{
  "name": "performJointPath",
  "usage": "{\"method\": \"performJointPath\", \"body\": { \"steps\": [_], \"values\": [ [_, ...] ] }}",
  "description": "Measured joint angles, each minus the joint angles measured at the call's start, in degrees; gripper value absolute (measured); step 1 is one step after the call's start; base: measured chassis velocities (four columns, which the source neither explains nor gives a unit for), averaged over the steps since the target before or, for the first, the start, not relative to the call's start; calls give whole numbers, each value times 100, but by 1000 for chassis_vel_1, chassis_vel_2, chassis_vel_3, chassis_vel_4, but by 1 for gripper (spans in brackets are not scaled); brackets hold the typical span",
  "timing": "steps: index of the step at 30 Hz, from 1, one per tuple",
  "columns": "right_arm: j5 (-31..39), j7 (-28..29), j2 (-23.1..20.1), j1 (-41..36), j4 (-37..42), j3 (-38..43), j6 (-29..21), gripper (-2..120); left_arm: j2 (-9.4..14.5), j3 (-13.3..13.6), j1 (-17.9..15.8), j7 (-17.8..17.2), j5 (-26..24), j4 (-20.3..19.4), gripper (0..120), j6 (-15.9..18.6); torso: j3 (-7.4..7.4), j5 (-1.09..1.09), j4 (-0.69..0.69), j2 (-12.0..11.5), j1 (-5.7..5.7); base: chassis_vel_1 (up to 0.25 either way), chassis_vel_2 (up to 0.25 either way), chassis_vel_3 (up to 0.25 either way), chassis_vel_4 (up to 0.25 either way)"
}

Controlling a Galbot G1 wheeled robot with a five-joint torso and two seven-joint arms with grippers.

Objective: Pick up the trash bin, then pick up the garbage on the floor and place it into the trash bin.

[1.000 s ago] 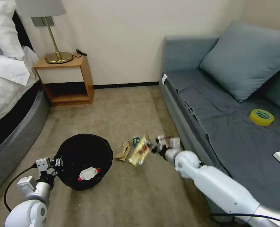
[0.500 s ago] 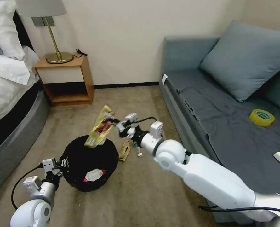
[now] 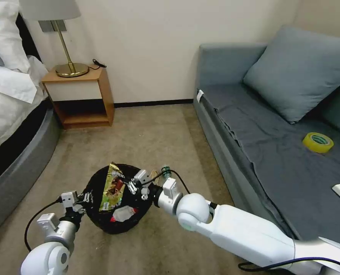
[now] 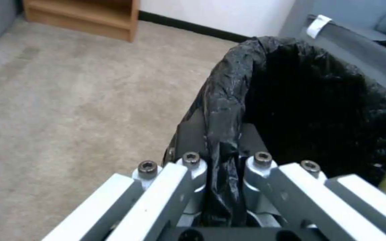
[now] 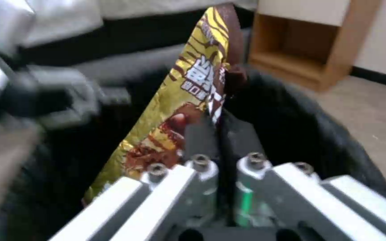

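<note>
Your right gripper [image 3: 130,186] has come down from half a second ago; its jaws pinch the gold-brown wrapper [image 3: 112,187], bearing white characters you can't read, over the trash bin [image 3: 101,191]. Your left gripper [image 3: 86,198] clamps the bin's bag-lined rim; a red-white packet [image 3: 123,214] lies inside.

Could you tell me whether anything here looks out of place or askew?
A clear bottle lies on the carpet to the right of the trash bin, and a yellow tape roll sits on the sofa.
</note>
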Motion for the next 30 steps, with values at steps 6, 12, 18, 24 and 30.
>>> {"method": "performJointPath", "body": {
  "steps": [6, 12, 18, 24, 30],
  "values": [
    [-231, 5, -252, -178, 67, 139, -45, 18, -190, 38, 88, -29, 57, -121, 5, 27, 0, 0, -1, 0, 0, 0, 0, 0, 0],
    [-208, 78, -522, -358, 401, 337, -291, 42, -383, 77, 285, -31, 147, -263, 5, 20, 0, 1, 0, 0, 0, 0, 0, 0, 0],
    [-536, 250, -643, -721, 740, 829, -221, 66, -549, 8, 424, -52, 296, -424, 5, 2, 0, 0, 1, 0, 0, 0, 0, 0, 0],
    [-1673, 506, -798, -1953, 1289, 2156, 201, 88, -540, -154, 550, -59, 335, -463, 5, -48, 0, 0, -1, 0, 0, 0, 0, 0, 0],
    [-2675, 622, -911, -2782, 1576, 2977, 669, 100, -538, -225, 569, -62, 284, -471, 5, -53, 0, -1, 1, 0, 0, 0, 0, 0, 0]
  ]
}}
